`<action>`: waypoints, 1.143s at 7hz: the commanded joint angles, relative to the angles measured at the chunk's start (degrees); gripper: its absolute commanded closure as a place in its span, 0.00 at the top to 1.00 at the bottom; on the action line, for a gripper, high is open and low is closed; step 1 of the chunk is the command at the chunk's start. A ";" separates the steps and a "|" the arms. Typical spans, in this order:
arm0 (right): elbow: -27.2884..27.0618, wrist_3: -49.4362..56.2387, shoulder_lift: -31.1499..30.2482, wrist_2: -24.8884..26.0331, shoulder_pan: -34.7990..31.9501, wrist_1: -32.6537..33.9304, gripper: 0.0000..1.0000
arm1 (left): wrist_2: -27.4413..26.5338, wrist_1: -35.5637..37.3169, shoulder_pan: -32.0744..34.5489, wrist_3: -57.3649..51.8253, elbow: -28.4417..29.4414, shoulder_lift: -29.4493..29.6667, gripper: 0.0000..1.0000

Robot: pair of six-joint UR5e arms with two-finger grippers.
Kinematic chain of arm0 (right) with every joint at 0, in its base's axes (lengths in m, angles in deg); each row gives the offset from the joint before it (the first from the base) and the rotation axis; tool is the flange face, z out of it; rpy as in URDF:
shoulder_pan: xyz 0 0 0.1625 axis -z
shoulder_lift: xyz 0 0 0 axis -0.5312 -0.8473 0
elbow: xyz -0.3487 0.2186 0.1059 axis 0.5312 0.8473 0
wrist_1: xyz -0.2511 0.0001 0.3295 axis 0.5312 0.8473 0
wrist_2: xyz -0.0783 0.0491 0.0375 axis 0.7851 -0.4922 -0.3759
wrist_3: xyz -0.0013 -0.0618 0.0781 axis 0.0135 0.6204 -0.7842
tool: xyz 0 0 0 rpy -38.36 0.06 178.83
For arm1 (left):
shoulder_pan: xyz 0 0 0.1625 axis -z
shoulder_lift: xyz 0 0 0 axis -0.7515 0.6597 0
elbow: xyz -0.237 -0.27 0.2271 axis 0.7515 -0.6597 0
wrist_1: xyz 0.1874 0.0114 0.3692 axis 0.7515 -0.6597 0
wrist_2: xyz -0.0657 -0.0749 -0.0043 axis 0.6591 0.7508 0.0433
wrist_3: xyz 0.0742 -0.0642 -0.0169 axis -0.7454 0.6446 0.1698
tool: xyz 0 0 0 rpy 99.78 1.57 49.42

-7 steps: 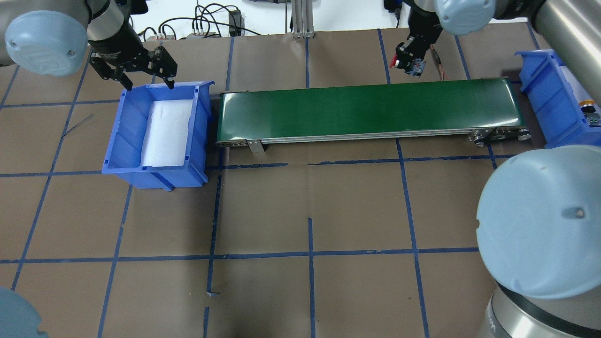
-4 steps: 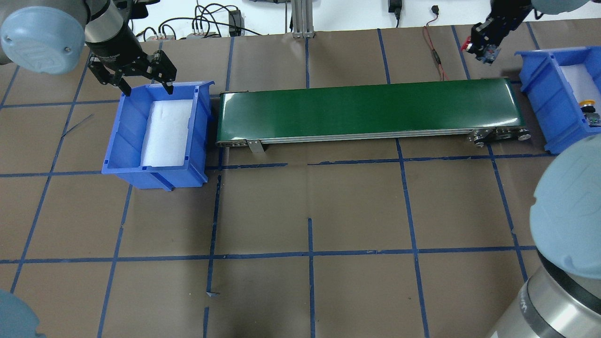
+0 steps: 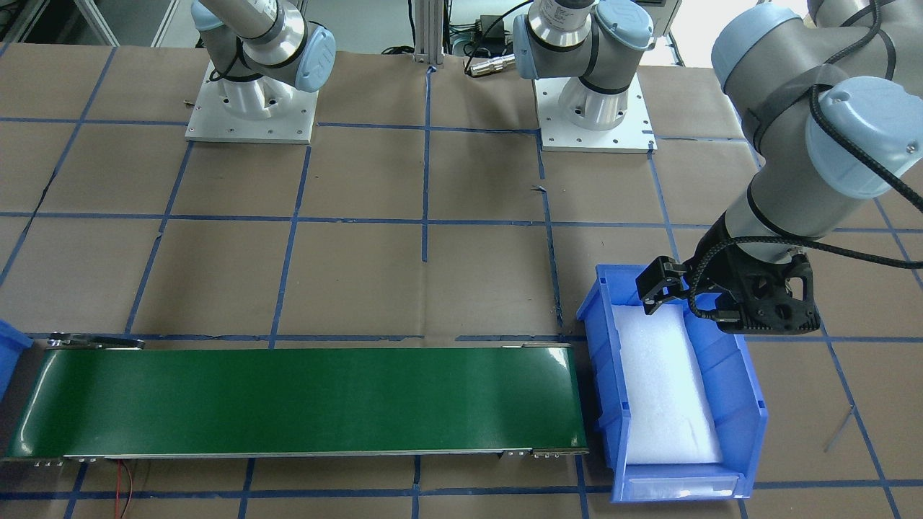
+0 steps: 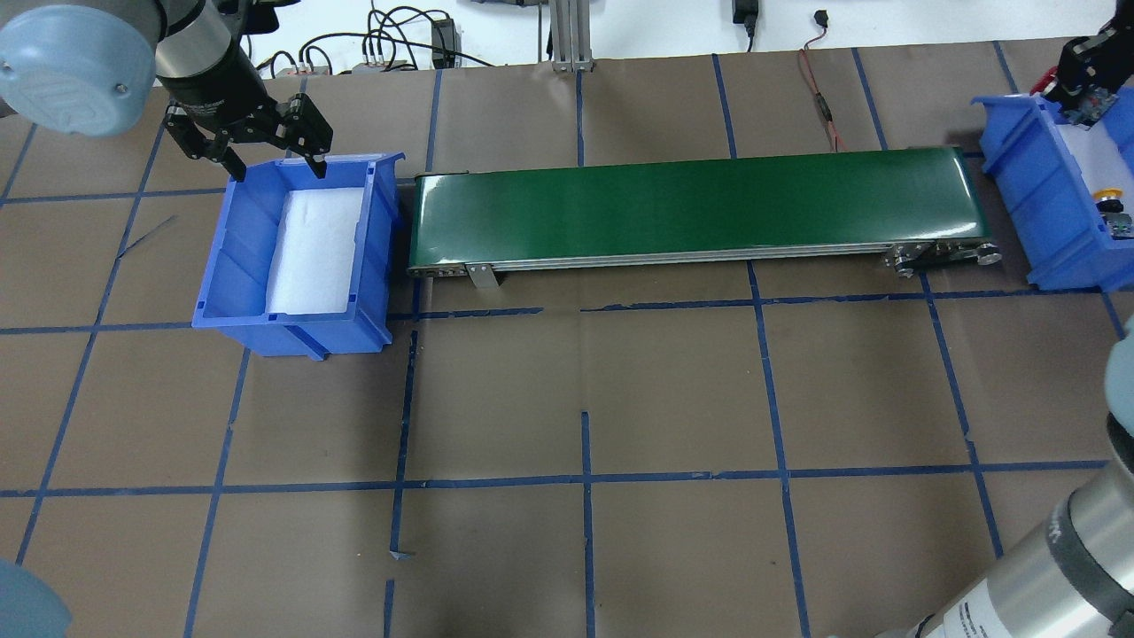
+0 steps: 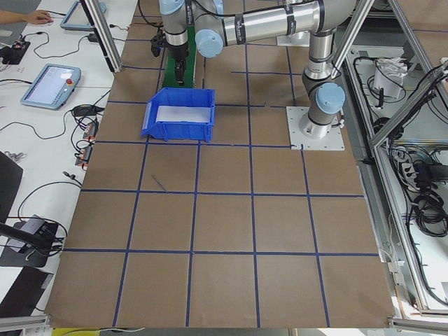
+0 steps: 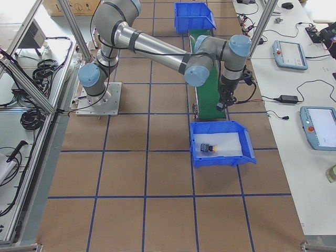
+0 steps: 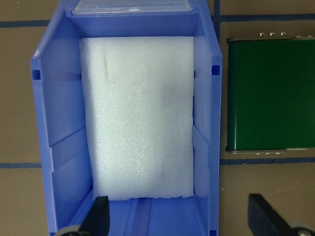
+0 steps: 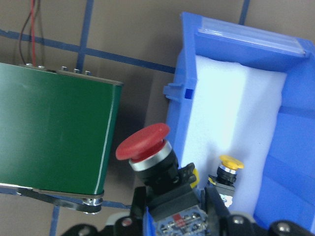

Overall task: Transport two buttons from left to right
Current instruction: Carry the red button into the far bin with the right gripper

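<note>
The green conveyor belt (image 4: 700, 208) lies bare between the two blue bins. The left bin (image 4: 232, 257) shows only its white foam liner (image 7: 138, 113) (no button in it that we can see). The left gripper (image 4: 278, 161) hangs over that bin's far rim with fingers spread and nothing between them.

The right bin (image 4: 1032, 204) is where the work is. The right gripper (image 4: 1083, 84) is clamped on the body of the red button (image 8: 147, 147). From the wrist camera the button sits over the bin's belt-side wall, not yet over the foam (image 8: 236, 98). The yellow button (image 8: 227, 169) already lies on that foam.

We judge this to be the last carry: the red button has to be set down in the right bin. To do it well, we would first move farther in over the open foam so the body clears the wall. We would pick a spot apart from the yellow button so the two do not knock. Then we would lower until the body is near the foam before parting the fingers, since a drop from height could bounce or tip it. We cannot tell well from these views how high the gripper hangs over the bin, so the descent should be slow.
</note>
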 commanded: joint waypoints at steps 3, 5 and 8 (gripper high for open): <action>5.77 0.03 6.55 -0.57 5.24 0.13 0.11 | -0.16 0.01 0.62 0.04 0.02 -0.68 1.00; 10.95 -0.24 12.44 -0.83 5.24 0.05 0.11 | -0.24 -0.07 0.62 -0.05 -0.07 -0.77 1.00; 12.82 -0.33 15.98 -1.01 5.24 0.13 0.11 | -0.33 -0.60 0.71 0.04 -0.07 -0.86 1.00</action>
